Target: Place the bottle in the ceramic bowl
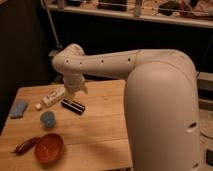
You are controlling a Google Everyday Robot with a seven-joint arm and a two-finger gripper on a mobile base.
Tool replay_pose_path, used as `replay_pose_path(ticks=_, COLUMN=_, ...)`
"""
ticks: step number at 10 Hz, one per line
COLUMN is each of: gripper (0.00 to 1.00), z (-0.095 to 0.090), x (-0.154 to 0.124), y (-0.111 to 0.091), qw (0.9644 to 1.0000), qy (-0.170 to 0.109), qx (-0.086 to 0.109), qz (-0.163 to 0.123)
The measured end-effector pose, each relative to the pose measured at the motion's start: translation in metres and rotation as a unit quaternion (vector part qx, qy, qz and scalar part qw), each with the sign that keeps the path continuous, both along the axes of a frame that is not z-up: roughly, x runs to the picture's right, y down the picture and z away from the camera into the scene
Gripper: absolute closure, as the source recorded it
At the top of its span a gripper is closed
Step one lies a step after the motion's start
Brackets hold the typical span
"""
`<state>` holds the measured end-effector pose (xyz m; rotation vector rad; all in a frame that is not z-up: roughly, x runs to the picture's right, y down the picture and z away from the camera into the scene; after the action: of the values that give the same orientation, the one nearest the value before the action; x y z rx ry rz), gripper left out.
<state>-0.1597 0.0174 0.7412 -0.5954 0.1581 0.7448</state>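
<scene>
The bottle lies on its side on the wooden table, whitish with a white cap toward the left. The reddish-orange ceramic bowl sits near the table's front left, with nothing in it. My gripper hangs from the white arm, just right of the bottle and above the black box. The arm's wrist hides most of the gripper.
A black rectangular box lies just right of the bottle. A light-blue cup stands between bottle and bowl. A blue cloth lies at the left edge. A dark reddish object lies left of the bowl. Shelves stand behind.
</scene>
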Motion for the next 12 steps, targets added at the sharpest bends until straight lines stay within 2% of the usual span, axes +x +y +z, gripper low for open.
replay_pose_path(ticks=1, gripper=0.35, z=0.0, x=-0.006, y=-0.005, qw=0.9992, qy=-0.023, qx=0.002, qz=-0.032)
replay_pose_path(ticks=2, gripper=0.35, z=0.001, x=-0.017, y=-0.011, qw=0.9954, qy=-0.055, qx=0.001, qz=-0.079)
replay_pose_path(ticks=3, gripper=0.35, z=0.002, x=-0.027, y=-0.014, qw=0.9913, qy=-0.076, qx=0.001, qz=-0.107)
replay_pose_path(ticks=4, gripper=0.35, z=0.004, x=-0.038, y=-0.019, qw=0.9858, qy=-0.097, qx=0.001, qz=-0.137)
replay_pose_path(ticks=6, gripper=0.35, z=0.007, x=-0.047, y=-0.026, qw=0.9786, qy=-0.116, qx=0.003, qz=-0.17)
replay_pose_path(ticks=8, gripper=0.35, z=0.007, x=-0.045, y=-0.027, qw=0.9779, qy=-0.116, qx=0.004, qz=-0.174)
replay_pose_path(ticks=9, gripper=0.35, z=0.008, x=-0.042, y=-0.028, qw=0.9775, qy=-0.116, qx=0.011, qz=-0.176)
replay_pose_path(ticks=10, gripper=0.35, z=0.009, x=-0.041, y=-0.032, qw=0.9745, qy=-0.123, qx=0.028, qz=-0.186)
replay_pose_path(ticks=11, gripper=0.35, z=0.01, x=-0.04, y=-0.034, qw=0.9707, qy=-0.133, qx=0.044, qz=-0.195)
replay_pose_path(ticks=12, gripper=0.35, z=0.011, x=-0.042, y=-0.04, qw=0.9566, qy=-0.168, qx=0.084, qz=-0.223)
